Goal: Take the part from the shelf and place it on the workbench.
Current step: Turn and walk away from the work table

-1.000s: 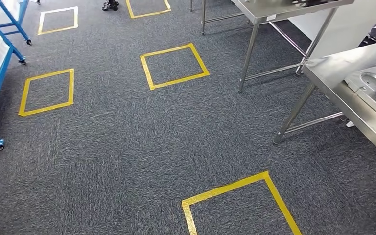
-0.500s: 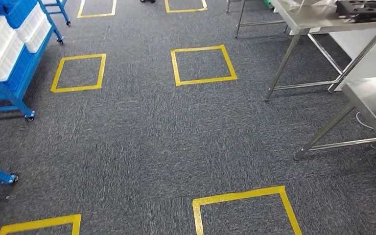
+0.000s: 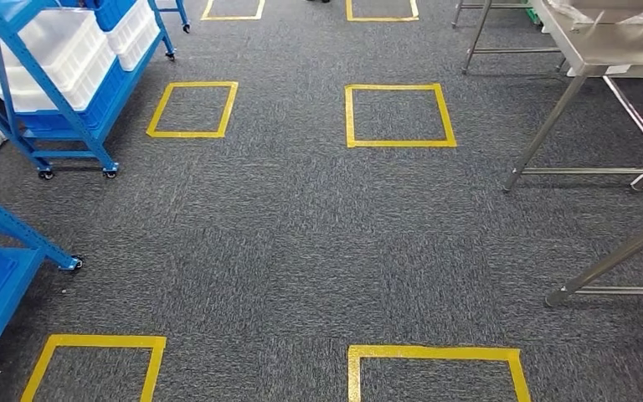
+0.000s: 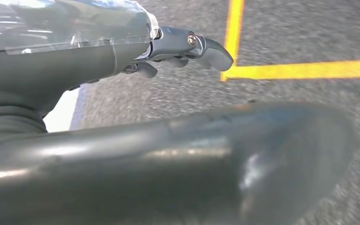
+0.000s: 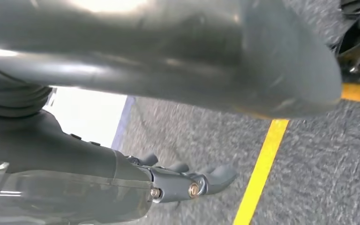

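Evidently we are on the approach step: the blue wheeled shelf [image 3: 59, 92] with its white bins [image 3: 46, 54] stands just beside the far-left yellow floor square [image 3: 192, 109], the part itself not discernible. Our left hand [image 4: 187, 47] and right hand [image 5: 187, 183] hang with fingers loosely extended, holding nothing. Next we must walk to that shelf.

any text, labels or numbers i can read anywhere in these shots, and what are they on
None: no readable text in any view.
Blue shelf carts and their white bins: no visible labels or numbers.
Yellow tape squares on the carpet: plain outlines, no numbers.
Steel workbench: no sign or marking that can be made out.
Left robot hand and right robot hand: no brand or print showing; both wrist views are blurred.
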Motion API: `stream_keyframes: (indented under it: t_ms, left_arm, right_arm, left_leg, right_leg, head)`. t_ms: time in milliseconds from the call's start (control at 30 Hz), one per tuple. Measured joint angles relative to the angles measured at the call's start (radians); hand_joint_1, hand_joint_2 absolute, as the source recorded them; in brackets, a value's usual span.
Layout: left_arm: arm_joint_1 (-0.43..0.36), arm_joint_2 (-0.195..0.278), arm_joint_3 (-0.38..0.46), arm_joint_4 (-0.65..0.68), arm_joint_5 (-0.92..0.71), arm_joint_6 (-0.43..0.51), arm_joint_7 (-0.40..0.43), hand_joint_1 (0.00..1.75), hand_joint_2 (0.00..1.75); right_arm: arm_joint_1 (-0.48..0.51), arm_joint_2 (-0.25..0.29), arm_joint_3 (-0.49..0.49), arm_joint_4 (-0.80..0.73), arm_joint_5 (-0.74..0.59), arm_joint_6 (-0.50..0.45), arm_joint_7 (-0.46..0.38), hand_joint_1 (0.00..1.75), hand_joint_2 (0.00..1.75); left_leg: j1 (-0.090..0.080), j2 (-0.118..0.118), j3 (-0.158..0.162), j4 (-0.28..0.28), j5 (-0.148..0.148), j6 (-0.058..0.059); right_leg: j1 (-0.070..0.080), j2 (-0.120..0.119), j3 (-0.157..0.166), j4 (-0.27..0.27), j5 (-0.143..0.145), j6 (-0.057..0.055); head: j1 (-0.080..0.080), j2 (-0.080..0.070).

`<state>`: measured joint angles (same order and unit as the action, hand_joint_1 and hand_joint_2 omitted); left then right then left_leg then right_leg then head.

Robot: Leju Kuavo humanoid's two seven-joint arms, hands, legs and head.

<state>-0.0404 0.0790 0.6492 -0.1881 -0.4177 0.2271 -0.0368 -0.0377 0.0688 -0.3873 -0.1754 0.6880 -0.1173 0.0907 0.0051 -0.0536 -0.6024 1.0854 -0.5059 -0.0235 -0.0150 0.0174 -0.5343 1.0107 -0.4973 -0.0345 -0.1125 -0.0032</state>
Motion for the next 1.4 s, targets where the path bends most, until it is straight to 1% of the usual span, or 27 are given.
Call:
stream_keyframes:
  t_ms: [33, 67, 133, 167, 200, 267, 300, 333, 400, 433, 500, 567, 633, 700, 767, 800, 833, 900, 933, 1000, 1067, 1133, 1200, 1233, 1300, 1333, 1400]
  left_arm:
    - [-0.001, -0.001, 0.002, 0.0, 0.002, 0.003, 0.001, 0.0, 0.0]
    - [-0.003, -0.002, 0.003, 0.0, 0.003, 0.005, 0.001, 0.0, 0.0]
    - [-0.001, -0.004, 0.007, 0.0, 0.006, 0.009, 0.002, 0.0, 0.0]
    - [0.001, -0.005, 0.01, 0.0, 0.007, 0.012, 0.002, 0.0, 0.0]
    - [0.002, -0.006, 0.013, 0.0, 0.007, 0.015, 0.002, 0.0, 0.0]
    - [0.001, -0.006, 0.018, 0.0, 0.008, 0.021, 0.001, 0.0, 0.0]
    - [0.0, -0.006, 0.02, 0.0, 0.008, 0.022, 0.001, 0.0, 0.0]
    - [0.0, -0.006, 0.021, 0.0, 0.008, 0.023, 0.0, 0.0, 0.0]
    - [0.005, -0.006, 0.023, 0.0, 0.008, 0.023, -0.001, 0.0, 0.0]
    - [0.007, -0.005, 0.024, 0.0, 0.008, 0.021, -0.001, 0.0, 0.0]
    - [0.008, -0.005, 0.026, 0.0, 0.008, 0.015, -0.003, 0.0, 0.0]
    - [0.005, -0.004, 0.026, 0.0, 0.007, 0.007, -0.004, 0.0, 0.0]
    - [0.005, -0.004, 0.026, 0.0, 0.006, 0.0, -0.004, 0.0, 0.0]
    - [0.006, -0.004, 0.026, 0.0, 0.005, -0.004, -0.003, 0.0, 0.0]
    - [0.006, -0.004, 0.026, 0.0, 0.005, -0.005, -0.003, 0.0, 0.0]
    - [0.006, -0.004, 0.026, 0.0, 0.004, -0.006, -0.003, 0.0, 0.0]
    - [0.006, -0.004, 0.026, 0.0, 0.003, -0.009, -0.003, 0.0, 0.0]
    - [0.005, -0.003, 0.026, 0.0, -0.002, -0.017, -0.003, 0.0, 0.0]
    - [0.006, -0.003, 0.026, 0.0, -0.005, -0.021, -0.003, 0.0, 0.0]
    - [0.008, -0.002, 0.026, 0.0, -0.009, -0.024, -0.003, 0.0, 0.0]
    - [0.008, 0.001, 0.026, 0.0, -0.012, -0.027, -0.003, 0.0, 0.0]
    - [0.005, 0.004, 0.026, 0.0, -0.013, -0.031, -0.005, 0.0, 0.0]
    - [0.005, 0.005, 0.025, 0.0, -0.014, -0.035, -0.008, 0.0, 0.0]
    - [0.006, 0.005, 0.025, 0.0, -0.014, -0.036, -0.009, 0.0, 0.0]
    - [0.008, 0.006, 0.025, 0.0, -0.014, -0.038, -0.009, 0.0, 0.0]
    - [0.008, 0.007, 0.025, 0.0, -0.015, -0.038, -0.009, 0.0, 0.0]
    - [0.006, 0.01, 0.025, 0.0, -0.016, -0.04, -0.01, 0.0, 0.0]
  right_arm:
    - [0.001, 0.0, 0.002, 0.0, 0.004, 0.0, 0.001, 0.0, 0.0]
    - [0.002, 0.0, 0.005, 0.0, 0.007, 0.0, 0.001, 0.0, 0.0]
    - [0.002, 0.0, 0.012, 0.0, 0.015, 0.0, 0.002, 0.0, 0.0]
    - [0.001, 0.001, 0.015, 0.0, 0.018, 0.0, 0.002, 0.0, 0.0]
    - [-0.001, 0.001, 0.019, 0.0, 0.021, 0.0, 0.002, 0.0, 0.0]
    - [-0.003, 0.003, 0.027, 0.0, 0.028, 0.0, 0.001, 0.0, 0.0]
    - [-0.003, 0.004, 0.03, 0.0, 0.03, 0.0, 0.001, 0.0, 0.0]
    - [-0.005, 0.005, 0.033, 0.0, 0.032, -0.001, 0.0, 0.0, 0.0]
    - [-0.011, 0.007, 0.039, 0.0, 0.034, -0.001, 0.0, 0.0, 0.0]
    - [-0.014, 0.008, 0.041, 0.0, 0.034, -0.001, 0.0, 0.0, 0.0]
    - [-0.013, 0.01, 0.043, -0.001, 0.034, -0.001, 0.0, 0.0, 0.0]
    - [-0.009, 0.011, 0.044, 0.0, 0.033, 0.0, 0.0, 0.0, 0.0]
    - [-0.007, 0.012, 0.044, 0.0, 0.033, 0.001, 0.001, 0.0, 0.0]
    - [-0.006, 0.012, 0.044, 0.001, 0.032, 0.001, 0.001, 0.0, 0.0]
    - [-0.006, 0.012, 0.044, 0.001, 0.032, 0.001, 0.001, 0.0, 0.0]
    - [-0.006, 0.011, 0.044, 0.001, 0.031, 0.002, 0.001, 0.0, 0.0]
    - [-0.005, 0.011, 0.044, 0.001, 0.03, 0.002, 0.0, 0.0, 0.0]
    - [-0.004, 0.01, 0.044, 0.001, 0.029, 0.004, -0.003, 0.0, 0.0]
    - [-0.005, 0.01, 0.044, 0.001, 0.029, 0.004, -0.006, 0.0, 0.0]
    - [-0.008, 0.01, 0.044, 0.001, 0.029, 0.005, -0.009, 0.0, 0.0]
    - [-0.006, 0.01, 0.044, 0.001, 0.029, 0.004, -0.01, 0.0, 0.0]
    - [-0.001, 0.01, 0.044, 0.001, 0.028, 0.003, -0.01, 0.0, 0.0]
    - [0.003, 0.01, 0.044, 0.001, 0.027, 0.001, -0.01, 0.0, 0.0]
    - [0.002, 0.01, 0.044, 0.001, 0.027, 0.0, -0.01, 0.0, 0.0]
    - [0.002, 0.01, 0.044, 0.001, 0.027, -0.001, -0.009, 0.0, 0.0]
    - [0.001, 0.01, 0.044, 0.001, 0.027, -0.001, -0.009, 0.0, 0.0]
    - [0.001, 0.011, 0.044, 0.001, 0.026, -0.001, -0.008, 0.0, 0.0]
  left_leg:
    - [0.001, 0.026, -0.03, 0.063, -0.034, -0.004]
    - [0.003, 0.038, -0.063, 0.132, -0.065, -0.008]
    - [0.008, 0.045, -0.096, 0.208, -0.085, -0.014]
    - [0.01, 0.049, -0.084, 0.188, -0.067, -0.015]
    - [0.01, 0.057, -0.051, 0.13, -0.036, -0.014]
    - [0.007, 0.098, 0.026, -0.014, 0.016, -0.007]
    - [0.003, 0.112, 0.05, -0.06, 0.029, -0.001]
    - [-0.001, 0.12, 0.059, -0.08, 0.031, 0.005]
    - [-0.004, 0.1, 0.057, -0.084, 0.035, 0.016]
    - [-0.002, 0.091, 0.06, -0.089, 0.039, 0.021]
    - [0.002, 0.071, 0.064, -0.099, 0.048, 0.034]
    - [0.0, 0.049, 0.06, -0.1, 0.052, 0.041]
    - [-0.002, 0.025, 0.058, -0.098, 0.053, 0.043]
    - [-0.003, 0.011, 0.057, -0.096, 0.052, 0.043]
    - [-0.003, 0.008, 0.058, -0.096, 0.052, 0.043]
    - [-0.003, 0.002, 0.058, -0.095, 0.052, 0.042]
    - [-0.002, -0.01, 0.059, -0.092, 0.051, 0.04]
    - [-0.003, -0.043, 0.052, -0.083, 0.047, 0.027]
    - [-0.001, -0.058, 0.047, -0.08, 0.047, 0.019]
    - [0.001, -0.068, 0.04, -0.076, 0.045, 0.005]
    - [0.001, -0.026, 0.018, -0.028, 0.013, -0.004]
    - [0.001, 0.027, -0.042, 0.098, -0.054, -0.011]
    - [0.005, 0.044, -0.092, 0.204, -0.092, -0.017]
    - [0.006, 0.047, -0.092, 0.206, -0.083, -0.017]
    - [0.006, 0.063, -0.033, 0.097, -0.021, -0.013]
    - [0.003, 0.087, 0.007, 0.023, 0.006, -0.007]
    - [-0.006, 0.119, 0.053, -0.07, 0.033, 0.006]
  right_leg:
    - [0.002, -0.015, 0.0, -0.001, -0.001, -0.004]
    - [0.005, -0.03, -0.001, -0.001, -0.001, -0.006]
    - [0.008, -0.058, -0.002, 0.0, -0.003, -0.007]
    - [0.008, -0.071, -0.002, 0.0, -0.004, -0.006]
    - [0.009, -0.083, 0.0, 0.0, -0.005, -0.004]
    - [0.011, -0.105, 0.006, 0.001, -0.009, 0.003]
    - [0.013, -0.115, 0.009, 0.001, -0.012, 0.008]
    - [0.013, -0.123, 0.011, 0.002, -0.013, 0.014]
    - [0.012, -0.137, 0.015, 0.001, -0.015, 0.025]
    - [0.009, -0.128, 0.016, 0.005, -0.02, 0.031]
    - [0.005, -0.077, -0.007, 0.062, -0.061, 0.039]
    - [0.003, -0.029, -0.07, 0.193, -0.13, 0.04]
    - [0.002, -0.02, -0.123, 0.295, -0.158, 0.039]
    - [0.002, -0.02, -0.136, 0.313, -0.15, 0.039]
    - [0.002, -0.019, -0.134, 0.307, -0.143, 0.039]
    - [0.002, -0.018, -0.121, 0.279, -0.123, 0.038]
    - [0.001, -0.005, -0.093, 0.213, -0.084, 0.036]
    - [0.0, 0.03, -0.036, 0.073, -0.016, 0.03]
    - [0.001, 0.042, -0.019, 0.03, 0.0, 0.026]
    - [0.003, 0.029, -0.015, 0.017, 0.0, 0.014]
    - [0.003, 0.004, -0.01, 0.008, 0.003, 0.0]
    - [0.006, -0.024, -0.009, 0.005, 0.002, -0.008]
    - [0.011, -0.053, -0.009, 0.006, -0.001, -0.011]
    - [0.013, -0.066, -0.008, 0.006, -0.002, -0.012]
    - [0.014, -0.09, -0.003, 0.006, -0.007, -0.009]
    - [0.015, -0.1, 0.001, 0.007, -0.009, -0.006]
    - [0.018, -0.12, 0.008, 0.007, -0.015, 0.002]
  head:
    - [0.0, 0.0]
    - [0.0, 0.0]
    - [0.0, 0.0]
    - [0.0, 0.0]
    - [0.0, 0.0]
    - [0.0, 0.0]
    - [0.0, 0.0]
    - [0.0, 0.0]
    - [0.0, 0.0]
    - [0.0, 0.0]
    - [0.0, 0.0]
    - [0.0, 0.0]
    - [0.0, 0.0]
    - [0.0, 0.0]
    - [0.0, 0.0]
    - [0.0, 0.0]
    - [0.0, 0.0]
    - [0.0, 0.0]
    - [0.0, 0.0]
    - [0.0, 0.0]
    - [0.0, 0.0]
    - [0.0, 0.0]
    - [0.0, 0.0]
    - [0.0, 0.0]
    - [0.0, 0.0]
    - [0.0, 0.0]
    - [0.0, 0.0]
